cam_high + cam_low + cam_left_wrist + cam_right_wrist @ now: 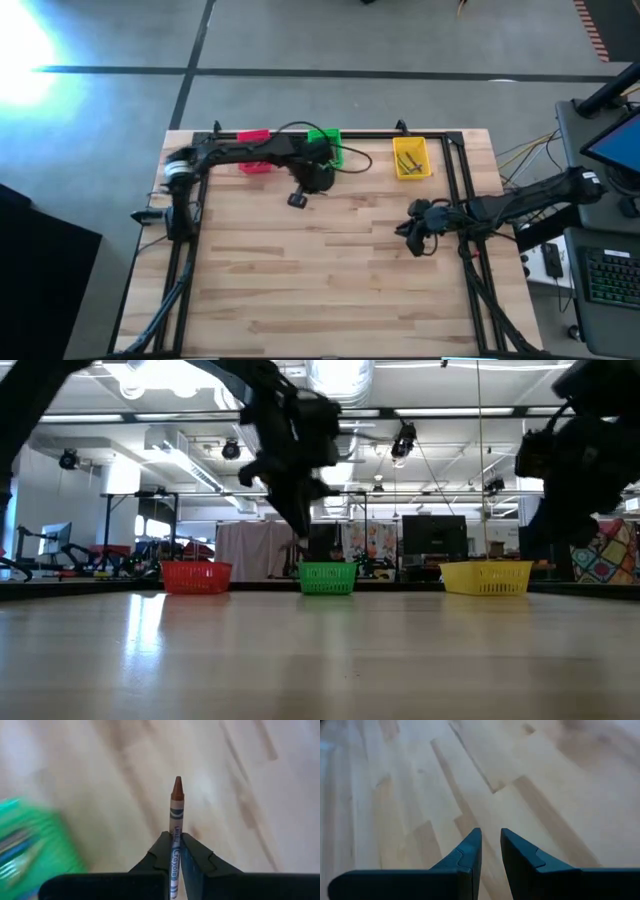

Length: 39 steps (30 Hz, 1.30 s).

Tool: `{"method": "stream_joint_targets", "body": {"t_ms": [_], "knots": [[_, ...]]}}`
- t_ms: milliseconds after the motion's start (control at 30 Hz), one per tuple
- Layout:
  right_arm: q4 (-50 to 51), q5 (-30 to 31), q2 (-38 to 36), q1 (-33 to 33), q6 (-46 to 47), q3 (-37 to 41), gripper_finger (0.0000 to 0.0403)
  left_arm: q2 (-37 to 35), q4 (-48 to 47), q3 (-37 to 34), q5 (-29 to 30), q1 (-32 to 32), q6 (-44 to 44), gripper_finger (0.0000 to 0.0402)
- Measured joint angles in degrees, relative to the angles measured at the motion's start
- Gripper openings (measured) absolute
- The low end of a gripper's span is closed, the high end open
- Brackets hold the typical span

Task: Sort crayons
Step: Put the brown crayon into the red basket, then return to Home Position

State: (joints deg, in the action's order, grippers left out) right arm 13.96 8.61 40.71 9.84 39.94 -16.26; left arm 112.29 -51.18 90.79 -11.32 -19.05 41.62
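My left tool point(176, 851) pinches a brown crayon point(176, 815), its paper wrapper grey-blue with lettering, its bare tip pointing away from the fingers, above the wooden counter point(330, 270); my right tool point(490, 845) hovers with a narrow gap, holding nothing; farther off stand the pink bin point(254, 152), green bin point(325, 143) and yellow bin point(411, 158).

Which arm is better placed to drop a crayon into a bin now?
Left. The left gripper already holds a brown crayon beside the green plastic bin; the right gripper holds nothing.
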Motion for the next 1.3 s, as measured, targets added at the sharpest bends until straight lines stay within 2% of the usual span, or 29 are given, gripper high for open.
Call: {"method": "stream_joint_targets", "body": {"t_ms": [133, 300, 433, 533, 767, 967, 1067, 1200, 1300], "knots": [[-9.69, 1.1, 0.0, 2.33, 0.52, 5.81, 0.0063, -8.26, 3.88, -7.32, 7.61, -0.24, -3.64, 0.0], [-17.62, 1.76, 0.0, 2.65, 0.49, 9.97, 0.0063, -18.2, 11.25, -18.03, 8.55, -3.1, -8.81, 0.0], [-17.58, 1.96, 0.0, 2.65, -0.05, 10.21, 0.0063, -24.23, 17.04, -26.62, 9.68, -7.93, -13.55, 0.0], [-17.59, 1.96, 0.0, 2.64, -0.09, 10.0, 0.0063, -28.37, 20.92, -30.53, 10.88, -12.16, -17.09, 0.0], [-17.71, 1.96, -0.02, 2.62, -0.08, 9.3, 0.0063, -32.39, 22.28, -33.33, 18.71, -20.72, -26.33, 0.0], [-17.67, 1.96, -0.02, 2.62, -0.02, 9.3, 0.0063, -31.74, 21.82, -34.11, 19.9, -24.71, -31.92, 0.0003], [-17.67, 1.98, -0.02, 2.62, 0.05, 9.3, 0.0063, -31.06, 21.76, -34.19, 20.43, -25.39, -33.99, 0.0021], [-17.69, 1.98, -0.02, 2.62, 0.7, 9.3, 0.0063, -30.99, 20.52, -34.2, 24.09, -25.4, -34.54, 0.0062], [-17.45, 1.96, -0.07, 2.62, 0.7, 8.79, 0.0063, -31.91, 18.4, -34.37, 22.5, -25.21, -35.42, 0.0088]]}}
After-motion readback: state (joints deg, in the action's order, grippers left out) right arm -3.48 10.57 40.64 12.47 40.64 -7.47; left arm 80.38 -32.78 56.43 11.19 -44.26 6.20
